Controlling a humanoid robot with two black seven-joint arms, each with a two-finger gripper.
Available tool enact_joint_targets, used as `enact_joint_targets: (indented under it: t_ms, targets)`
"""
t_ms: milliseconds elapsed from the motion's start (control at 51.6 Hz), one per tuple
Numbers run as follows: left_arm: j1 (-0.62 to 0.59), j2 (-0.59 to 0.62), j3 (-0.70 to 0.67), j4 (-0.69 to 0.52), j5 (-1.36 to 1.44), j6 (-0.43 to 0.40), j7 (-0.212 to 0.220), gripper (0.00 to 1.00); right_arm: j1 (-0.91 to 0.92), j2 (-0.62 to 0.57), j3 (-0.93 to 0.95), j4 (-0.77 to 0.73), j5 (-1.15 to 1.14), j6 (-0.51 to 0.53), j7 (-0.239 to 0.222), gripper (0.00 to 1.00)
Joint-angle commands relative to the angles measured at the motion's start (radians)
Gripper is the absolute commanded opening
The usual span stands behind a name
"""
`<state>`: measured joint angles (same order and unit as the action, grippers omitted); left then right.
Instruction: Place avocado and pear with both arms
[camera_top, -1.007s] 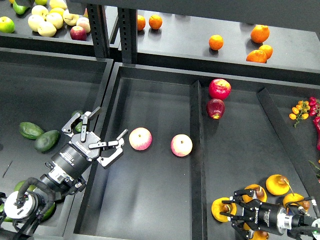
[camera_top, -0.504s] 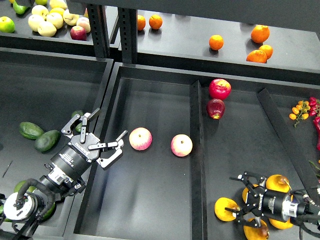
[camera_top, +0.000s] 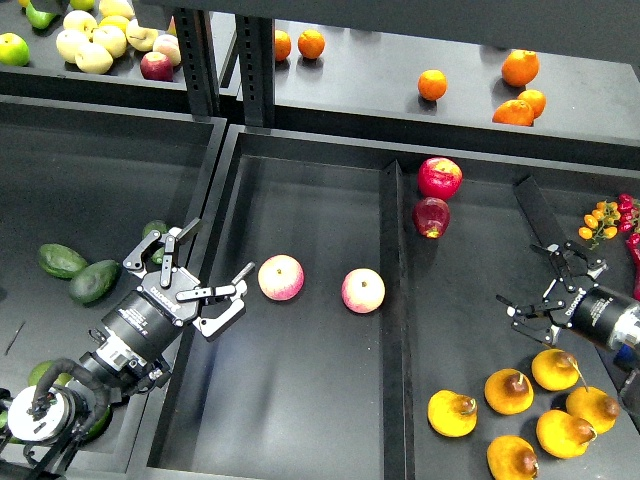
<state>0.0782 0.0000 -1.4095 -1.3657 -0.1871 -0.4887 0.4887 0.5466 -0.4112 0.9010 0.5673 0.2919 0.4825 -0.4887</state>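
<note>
Two dark green avocados (camera_top: 62, 261) (camera_top: 95, 281) lie in the left bin, and a third (camera_top: 152, 232) shows partly behind my left gripper. My left gripper (camera_top: 205, 265) is open and empty, over the bin wall between the avocados and a pink-and-yellow apple (camera_top: 281, 277). Several yellow-orange pears lie at the lower right, the nearest to the divider (camera_top: 452, 412) and another (camera_top: 508, 390) beside it. My right gripper (camera_top: 540, 282) is open and empty, above the pears and apart from them.
A second pink-and-yellow apple (camera_top: 363, 290) lies by the raised divider (camera_top: 392, 300). Two red apples (camera_top: 439, 177) (camera_top: 431, 216) sit in the right compartment's far end. Oranges (camera_top: 432, 84) and pale apples (camera_top: 95, 45) are on the back shelf. Small red and orange fruits (camera_top: 605, 215) lie at the far right.
My right gripper has risen from over the pears and moved up and to the right, empty; the pears now show uncovered. The left arm has not moved.
</note>
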Motion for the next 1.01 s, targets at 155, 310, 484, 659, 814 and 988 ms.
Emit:
enact_joint_targets:
  t_ms: [155, 310, 484, 659, 814, 988]
  targets:
    - [0.0, 0.0, 0.004, 0.013, 0.0, 0.0, 0.0, 0.99, -0.143, 0.287, 0.398, 0.003, 0.003, 0.005, 0.0, 0.99]
    - [0.0, 0.0, 0.007, 0.039, 0.0, 0.0, 0.0, 0.99, -0.249, 0.411, 0.553, 0.132, 0.009, -0.001, 0.0, 0.99]
    - [0.0, 0.0, 0.029, 0.066, -0.012, 0.0, 0.0, 0.99, -0.411, 0.411, 0.564, 0.336, 0.009, 0.004, 0.0, 0.99]
    - [-0.001, 0.0, 0.05, 0.085, -0.014, 0.0, 0.0, 0.99, -0.543, 0.411, 0.547, 0.499, 0.009, 0.006, 0.0, 1.0]
    - [-0.005, 0.0, 0.07, 0.086, -0.02, 0.0, 0.0, 0.99, -0.606, 0.411, 0.501, 0.563, 0.007, 0.006, 0.0, 0.99]
    - [-0.012, 0.0, 0.076, 0.085, -0.02, 0.0, 0.0, 0.99, -0.672, 0.411, 0.475, 0.589, 0.004, 0.006, 0.005, 1.0]
